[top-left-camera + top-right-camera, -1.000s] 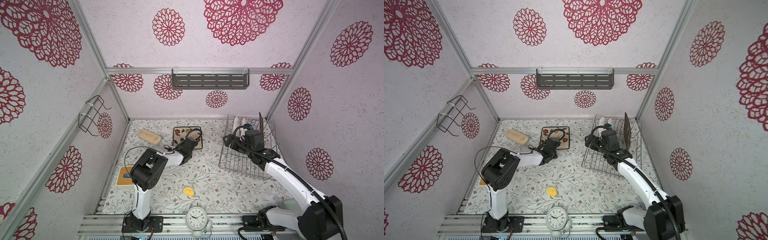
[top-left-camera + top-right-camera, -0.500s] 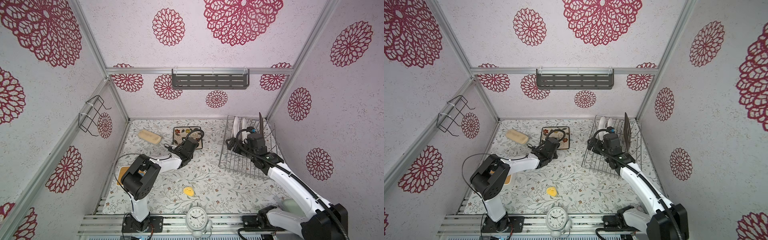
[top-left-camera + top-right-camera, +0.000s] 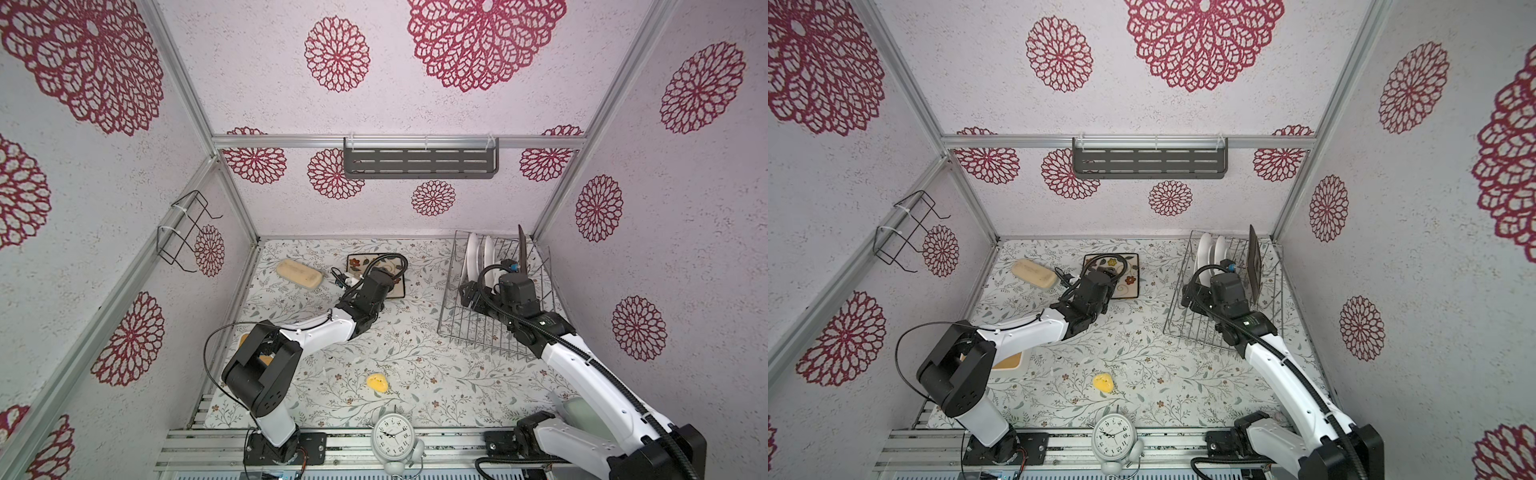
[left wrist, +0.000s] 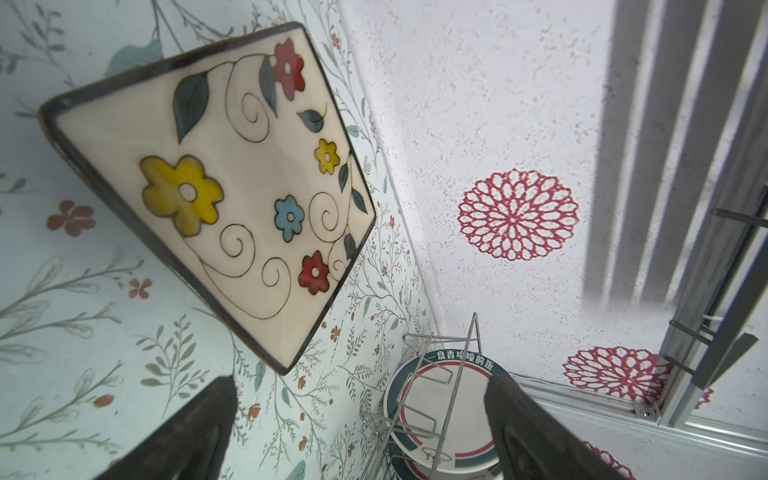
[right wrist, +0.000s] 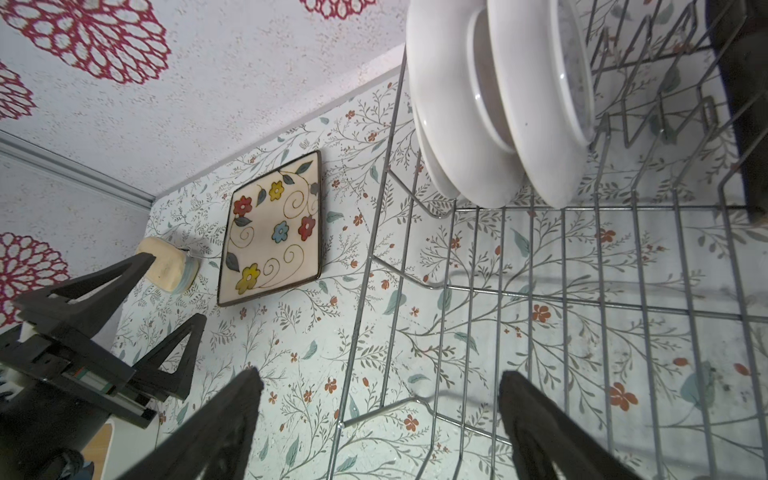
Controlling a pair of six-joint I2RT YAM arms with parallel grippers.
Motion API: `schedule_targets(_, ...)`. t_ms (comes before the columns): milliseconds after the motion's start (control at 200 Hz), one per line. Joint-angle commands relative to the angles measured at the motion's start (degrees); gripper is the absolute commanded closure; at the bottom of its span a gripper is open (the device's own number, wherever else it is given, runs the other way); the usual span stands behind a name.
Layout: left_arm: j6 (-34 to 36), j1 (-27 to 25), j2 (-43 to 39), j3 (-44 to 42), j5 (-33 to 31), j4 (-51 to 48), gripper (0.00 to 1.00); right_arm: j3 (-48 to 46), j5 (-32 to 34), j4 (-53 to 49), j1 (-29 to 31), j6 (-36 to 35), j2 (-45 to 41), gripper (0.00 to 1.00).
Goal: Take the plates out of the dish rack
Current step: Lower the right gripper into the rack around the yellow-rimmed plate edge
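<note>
One down, leaving the cream flowered square plate [image 4: 232, 199] left of the silver wire dish rack [image 3: 469, 341], left gripper [image 4: 359, 390] spread wide, swinging wide-open right gripper [image 5: 380, 376] toward round white plates [image 5: 519, 104] inside.

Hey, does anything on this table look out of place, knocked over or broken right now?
Nothing looks broken or spilled. The flowered square plate lies flat on the mat, and two round plates plus the dark square plate stand upright in the dish rack. Only a small yellow piece lies loose near the front.
</note>
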Motion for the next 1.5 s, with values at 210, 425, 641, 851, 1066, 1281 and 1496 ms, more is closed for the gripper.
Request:
schedule_targets(210, 11.6, 0.6, 1.4, 2.9, 4.9, -1.3, 0.03, 0.4, 7.6, -8.7, -0.1, -5.5, -7.7, 0.07)
schedule_targets(425, 14.5, 0.0, 2.3, 4.5, 6.9, -1.1, 0.03, 2.7, 11.6, -13.8, -0.2, -8.2, -6.9, 0.07)
schedule_targets(641, 19.7, 0.2, 2.1, 7.6, 7.2, -3.5, 0.03, 4.3, 15.5, -14.8, -0.2, -9.8, -5.1, 0.07)
schedule_targets(851, 28.6, 0.4, 4.2, 15.4, 8.0, -9.6, 0.03, 6.1, 19.4, -15.8, -0.2, -11.9, -4.2, 0.06)
schedule_targets(1066, 34.2, 1.1, 5.3, 18.1, 10.8, -10.0, 0.03, 8.8, 25.4, -17.5, -0.1, -14.6, -1.2, 0.06)
schedule_targets(1281, 33.1, 2.9, 5.3, 15.7, 15.3, -7.0, 0.03, 11.3, 29.5, -18.4, -0.2, -16.6, 1.5, 0.05)
schedule_targets(1496, 31.8, 3.9, 5.4, 13.4, 17.2, -4.4, 0.03, 15.4, 40.9, -19.7, -0.2, -19.7, 9.2, 0.02)
